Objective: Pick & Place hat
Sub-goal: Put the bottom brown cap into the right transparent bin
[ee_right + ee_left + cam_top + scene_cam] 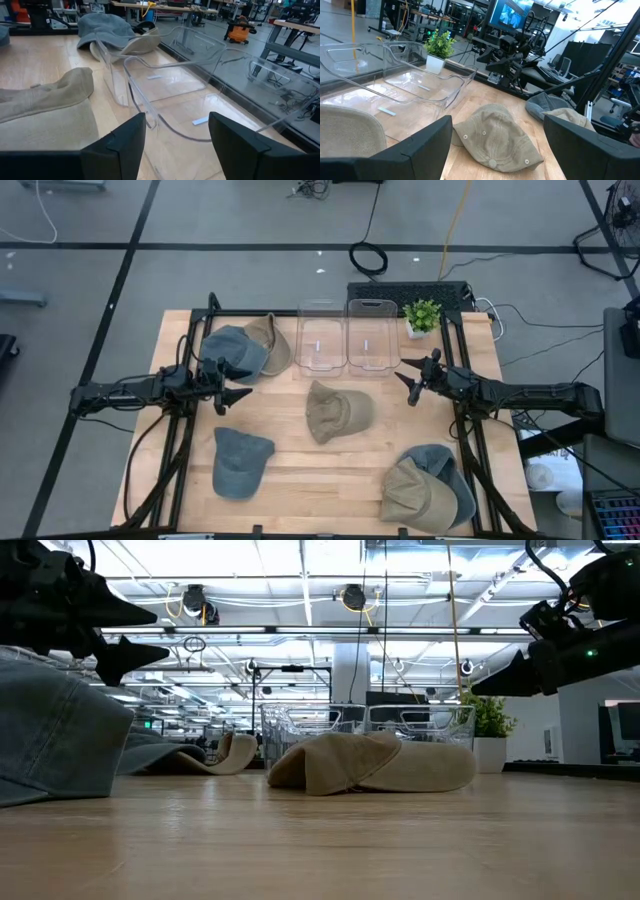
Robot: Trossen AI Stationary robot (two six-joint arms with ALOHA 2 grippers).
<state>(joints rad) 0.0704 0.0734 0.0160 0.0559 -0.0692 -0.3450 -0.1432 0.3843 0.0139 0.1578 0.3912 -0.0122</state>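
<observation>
Khaki hat [338, 411] mid-table, brim toward near edge; left gripper's jaws wide, right's half open, both empty.

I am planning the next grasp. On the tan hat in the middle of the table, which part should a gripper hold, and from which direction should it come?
Probably the crown of the tan hat, taken from above: it lies flat and alone, its soft fabric bunched in folds that fingers can pinch. Both the left gripper and the right gripper hover open beside it.

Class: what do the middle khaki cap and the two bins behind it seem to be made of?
Khaki cap: apparently soft matte cotton-like cloth; it slumps and shows stitched eyelets. Bins: probably clear, glossy rigid plastic; the table shows through and their rims catch reflections.
</observation>
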